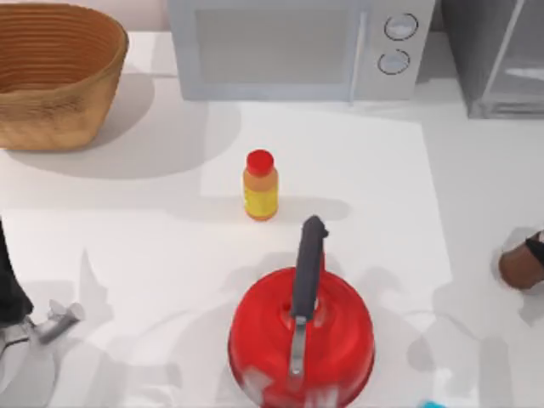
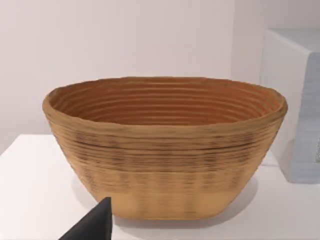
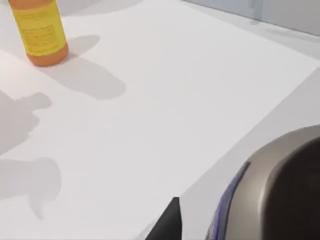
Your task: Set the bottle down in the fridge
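Observation:
The dark-brown bottle (image 1: 518, 265) is at the far right edge of the table, level with the kettle's handle. My right gripper (image 1: 536, 247) is shut on it from the right. In the right wrist view the bottle (image 3: 280, 190) looms close, its grey-blue band showing beside one dark fingertip (image 3: 169, 221). The grey fridge (image 1: 497, 59) stands at the back right corner, a pale slanted bar handle (image 1: 508, 44) across its front. My left gripper (image 1: 58, 321) is parked, open, at the front left, with one of its fingertips (image 2: 95, 225) showing in the left wrist view.
A red kettle (image 1: 299, 336) with a dark handle sits front centre. A yellow-orange bottle (image 1: 260, 185) with a red cap stands mid-table. A silver microwave (image 1: 297, 47) lines the back, left of the fridge. A wicker basket (image 1: 55, 72) fills the back left.

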`<state>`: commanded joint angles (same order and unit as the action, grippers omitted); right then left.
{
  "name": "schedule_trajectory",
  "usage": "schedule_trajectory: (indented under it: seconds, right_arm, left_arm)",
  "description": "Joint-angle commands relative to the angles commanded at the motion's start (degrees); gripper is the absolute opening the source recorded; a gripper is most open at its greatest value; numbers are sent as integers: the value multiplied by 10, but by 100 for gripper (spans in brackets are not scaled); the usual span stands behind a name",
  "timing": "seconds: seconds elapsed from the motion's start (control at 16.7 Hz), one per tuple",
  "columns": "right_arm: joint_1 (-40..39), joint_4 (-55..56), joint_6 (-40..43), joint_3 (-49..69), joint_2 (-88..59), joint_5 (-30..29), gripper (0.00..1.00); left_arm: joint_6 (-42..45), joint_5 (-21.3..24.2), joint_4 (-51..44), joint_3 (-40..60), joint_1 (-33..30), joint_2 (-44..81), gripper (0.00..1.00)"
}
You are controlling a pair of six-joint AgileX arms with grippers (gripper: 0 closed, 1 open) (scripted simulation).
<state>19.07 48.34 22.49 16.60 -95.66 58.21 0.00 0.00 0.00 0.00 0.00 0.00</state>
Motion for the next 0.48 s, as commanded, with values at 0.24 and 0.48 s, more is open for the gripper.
schedule_trajectory:
  seconds: [0.24,0.48]
  right_arm:
    - [74,-137,59,43,70,80,1]
    - [97,-180,86,59,97,112,1]
  left_arm:
    - [0,0,0,0,0,0,100]
    - [0,0,0,0,0,0,100]
